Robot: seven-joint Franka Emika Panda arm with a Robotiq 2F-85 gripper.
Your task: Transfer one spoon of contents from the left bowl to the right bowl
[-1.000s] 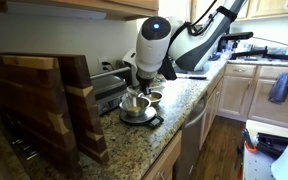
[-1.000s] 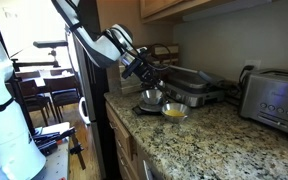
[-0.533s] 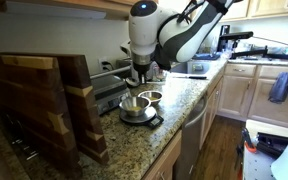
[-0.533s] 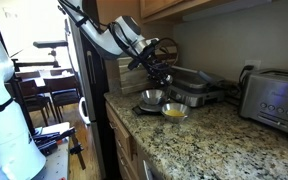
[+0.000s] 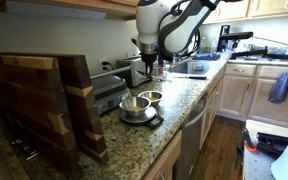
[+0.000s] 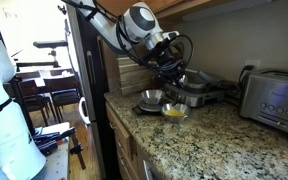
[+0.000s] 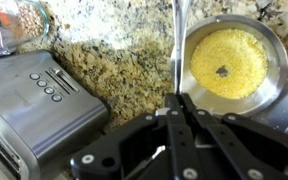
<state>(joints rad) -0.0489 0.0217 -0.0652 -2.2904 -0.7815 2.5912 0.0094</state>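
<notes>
A speckled granite surface (image 7: 114, 60) in tan, black and grey is seen across all views. In an exterior view, thick slabs of striped wooden board (image 5: 44, 100) are stood upright at 9 o'clock of the bowls. The white, rounded arm (image 5: 169, 25) is bent in from above, and the black hand (image 7: 178, 98) is held raised over the surface, at 12 o'clock of the bowls. In the wrist view its fingers are drawn narrow, clamped on the slim, flat, mirror-bright handle of a spoon (image 7: 177, 40), whose handle end is cut off by the frame edge. A brushed silver appliance (image 7: 34, 105) with a row of small round buttons is seen at 9 o'clock of the hand. The left bowl (image 7: 276, 50), round polished steel, lies at 2 o'clock of the hand, and the contents (image 7: 229, 55), a fine, grainy yellow layer, are spread over its bottom. The right bowl (image 6: 151, 97), round steel, is set just beside it on a flat black base (image 6: 144, 108).
</notes>
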